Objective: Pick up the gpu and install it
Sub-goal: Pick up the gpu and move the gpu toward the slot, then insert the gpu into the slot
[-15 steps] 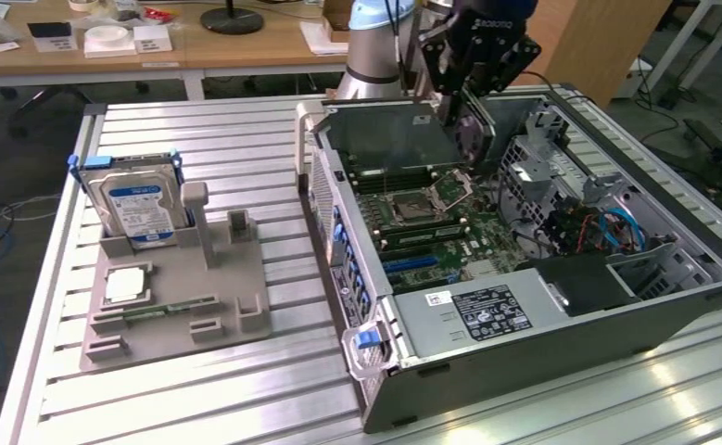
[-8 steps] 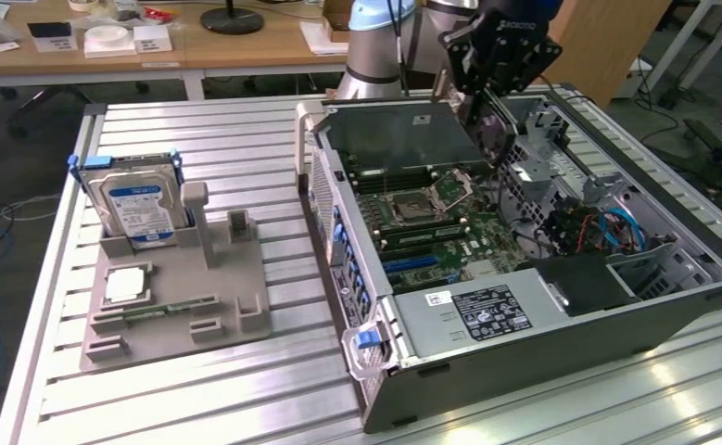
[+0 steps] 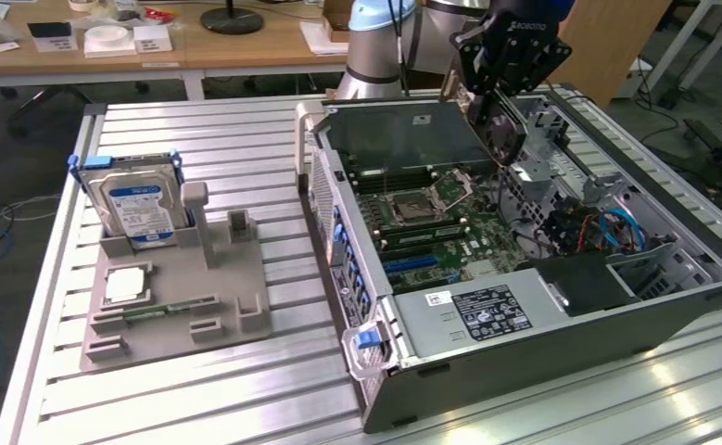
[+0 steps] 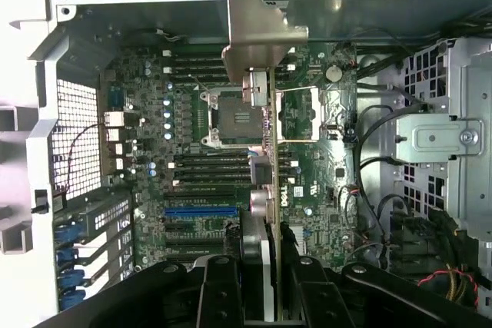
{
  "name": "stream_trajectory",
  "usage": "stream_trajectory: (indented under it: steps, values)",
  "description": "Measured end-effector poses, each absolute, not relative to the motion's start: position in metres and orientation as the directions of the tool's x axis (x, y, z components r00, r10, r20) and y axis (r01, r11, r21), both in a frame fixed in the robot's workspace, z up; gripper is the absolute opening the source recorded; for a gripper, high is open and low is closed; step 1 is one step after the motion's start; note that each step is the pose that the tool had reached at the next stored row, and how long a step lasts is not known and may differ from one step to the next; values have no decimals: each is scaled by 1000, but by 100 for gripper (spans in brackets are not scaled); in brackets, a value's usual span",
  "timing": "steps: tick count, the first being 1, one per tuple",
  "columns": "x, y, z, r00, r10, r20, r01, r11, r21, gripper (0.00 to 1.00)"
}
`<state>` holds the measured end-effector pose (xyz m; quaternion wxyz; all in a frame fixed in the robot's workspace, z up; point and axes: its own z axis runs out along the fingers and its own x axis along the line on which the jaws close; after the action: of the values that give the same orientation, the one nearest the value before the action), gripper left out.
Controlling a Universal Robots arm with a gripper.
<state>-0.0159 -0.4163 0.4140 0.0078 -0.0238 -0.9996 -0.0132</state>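
Currently: gpu gripped edge-on above the open computer case, not yet seated.

Nearest the wrist camera, the gripper has its jaws closed narrowly on the gpu, which hangs over the motherboard and sits in no slot. The hold is on a thin card, so I judge that any contact on the way down could pivot or slip it. Beyond the fingers, the blue expansion slot lies off to one side of the card's line, and a misaligned descent would put the edge connector on board components or on the exposed CPU socket. Black cables beside the drive cage could snag. Farthest off, the silver end bracket may strike the computer case's wall if its approach is skewed.
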Motion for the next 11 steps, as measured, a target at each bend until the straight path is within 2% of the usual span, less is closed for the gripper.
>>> stream_trajectory:
  steps: [11]
  values:
    - [-16,-416,414,-1000,25,16,26,999,26,29]
